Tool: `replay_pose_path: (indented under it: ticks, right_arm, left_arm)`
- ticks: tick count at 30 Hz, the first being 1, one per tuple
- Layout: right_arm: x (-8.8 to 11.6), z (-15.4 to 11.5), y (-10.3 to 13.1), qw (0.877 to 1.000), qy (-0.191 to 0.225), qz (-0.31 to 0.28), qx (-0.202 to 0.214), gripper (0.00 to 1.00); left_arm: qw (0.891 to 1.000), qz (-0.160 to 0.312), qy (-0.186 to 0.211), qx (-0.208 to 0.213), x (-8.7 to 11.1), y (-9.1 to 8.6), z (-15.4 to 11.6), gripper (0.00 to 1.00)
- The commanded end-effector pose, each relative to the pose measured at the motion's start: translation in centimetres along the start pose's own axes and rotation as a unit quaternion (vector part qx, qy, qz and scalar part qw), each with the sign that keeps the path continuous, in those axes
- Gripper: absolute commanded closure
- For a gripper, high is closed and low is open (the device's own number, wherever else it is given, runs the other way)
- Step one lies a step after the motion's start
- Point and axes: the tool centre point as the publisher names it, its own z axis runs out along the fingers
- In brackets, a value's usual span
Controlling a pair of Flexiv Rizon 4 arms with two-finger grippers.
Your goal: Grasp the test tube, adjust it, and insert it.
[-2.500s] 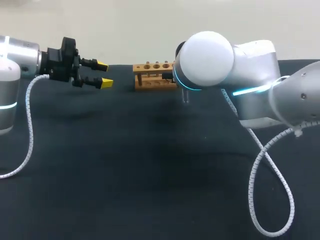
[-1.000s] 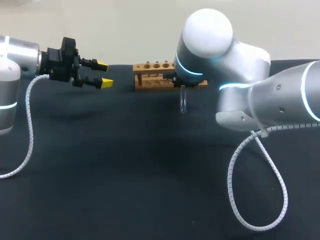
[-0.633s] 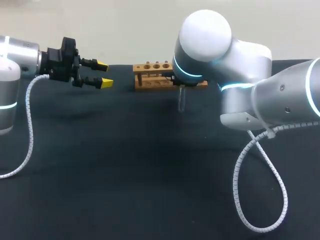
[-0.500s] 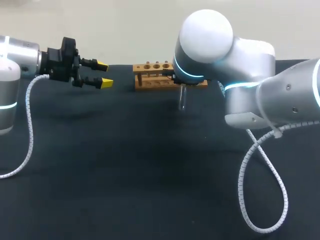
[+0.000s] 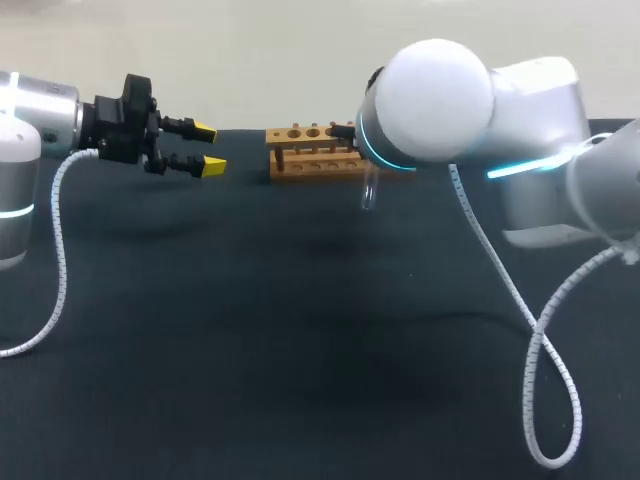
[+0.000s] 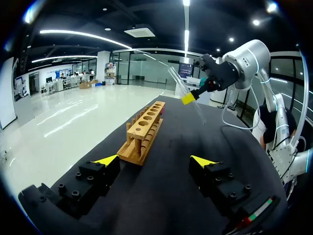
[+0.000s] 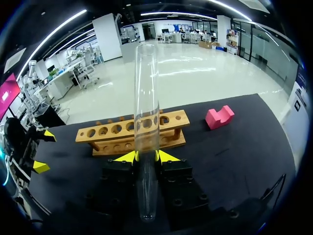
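A clear glass test tube (image 7: 146,117) stands between my right gripper's (image 7: 146,157) yellow-tipped fingers, which are shut on its lower part. In the head view the tube (image 5: 369,190) hangs just in front of the right end of the wooden rack (image 5: 308,150), below the right arm's big white joint, which hides the gripper. From the left wrist view the tube (image 6: 191,102) slants above the table beside the rack (image 6: 144,132). My left gripper (image 5: 207,148) hovers open and empty to the left of the rack, pointing at it.
A small pink block (image 7: 219,117) lies on the black table (image 5: 300,330) just past the rack's right end. The right arm's white coiled cable (image 5: 530,330) loops down over the table's right side.
The right arm's elbow has swung to the right, and the tube has risen slightly and tilted, staying near the rack's right end. The left arm has not moved.
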Motion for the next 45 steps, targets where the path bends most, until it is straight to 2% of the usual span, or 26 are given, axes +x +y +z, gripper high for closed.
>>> replay_pose_path:
  ticks: [1,5,8,14,24,28,36,45]
  right_arm:
    - [-0.4,-0.7,-0.3,0.993,-0.114,0.001,-0.017,1.00]
    - [-1.4,-1.2,0.0,0.987,-0.159,0.001,-0.021,1.00]
    - [-2.2,-1.4,0.0,0.978,-0.207,0.003,-0.018,1.00]
    - [-3.5,-1.3,0.2,0.962,-0.272,0.001,-0.012,1.00]
    - [-5.7,-1.2,0.7,0.939,-0.343,-0.024,-0.012,1.00]
    - [-6.7,-1.2,0.8,0.935,-0.352,-0.034,-0.016,1.00]
    - [-8.1,-1.3,1.3,0.941,-0.333,-0.055,-0.031,1.00]
    - [-9.8,-0.7,2.4,0.933,-0.351,-0.067,-0.045,1.00]
  left_arm:
    - [1.000,0.002,-0.002,0.000,0.1,0.1,0.0,0.00]
    - [1.000,0.002,-0.002,0.000,0.1,0.1,0.0,0.00]
    - [1.000,0.002,-0.002,0.000,0.1,0.1,0.0,0.00]
    - [1.000,0.002,-0.002,0.000,0.1,0.1,0.0,0.00]
    - [1.000,0.002,-0.002,0.000,0.1,0.1,0.0,0.00]
    - [1.000,0.002,-0.002,0.000,0.1,0.1,0.0,0.00]
    - [1.000,0.002,-0.002,0.000,0.1,0.1,0.0,0.00]
    - [1.000,0.002,-0.002,0.000,0.1,0.1,0.0,0.00]
